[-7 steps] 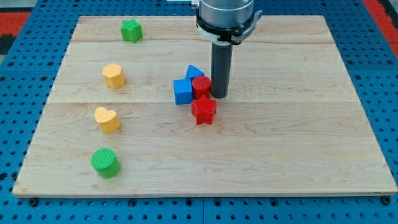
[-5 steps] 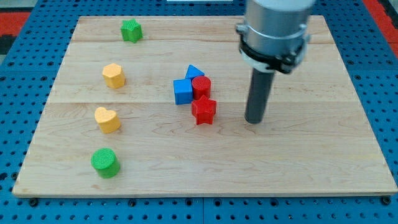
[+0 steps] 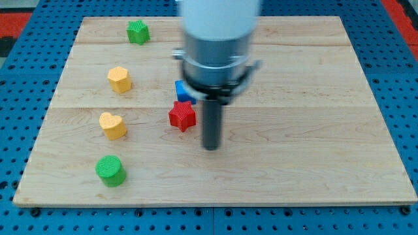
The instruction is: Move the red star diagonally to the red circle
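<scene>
The red star (image 3: 182, 116) lies near the middle of the wooden board (image 3: 313, 150). My tip (image 3: 210, 147) moves low over the board just right of the star and a little toward the view's bottom, not touching it. A blue block (image 3: 182, 91) shows only in part just above the star, behind the arm. The red circle is hidden behind the arm body.
A green star (image 3: 138, 31) lies at the top left. A yellow hexagon (image 3: 119, 79) and a yellow heart (image 3: 113, 125) lie at the left. A green cylinder (image 3: 110, 170) lies at the bottom left.
My tip swept from right of the blocks to the view's left and bottom. The red star has shifted left by about one block width. The arm now hides the red circle.
</scene>
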You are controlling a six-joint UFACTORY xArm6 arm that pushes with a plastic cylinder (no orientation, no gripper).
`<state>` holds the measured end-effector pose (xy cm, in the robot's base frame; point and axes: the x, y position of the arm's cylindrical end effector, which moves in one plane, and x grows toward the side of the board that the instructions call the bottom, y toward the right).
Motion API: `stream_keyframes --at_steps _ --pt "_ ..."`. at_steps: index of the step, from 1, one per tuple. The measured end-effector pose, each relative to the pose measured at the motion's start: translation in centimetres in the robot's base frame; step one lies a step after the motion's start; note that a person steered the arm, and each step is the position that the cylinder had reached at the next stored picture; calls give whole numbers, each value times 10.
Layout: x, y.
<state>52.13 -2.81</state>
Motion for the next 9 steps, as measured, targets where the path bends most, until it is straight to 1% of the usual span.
stream_keyframes --at_steps 1,2,3,4,5,6,7,8,9 --pt "-16 -49" --pt "-32 -23" --pt "-60 -17" --pt "-53 -18" --pt "-26 -45" --pt "-25 -53" --pt "-48 -54" --pt "-62 -67" --pt "-93 -122"
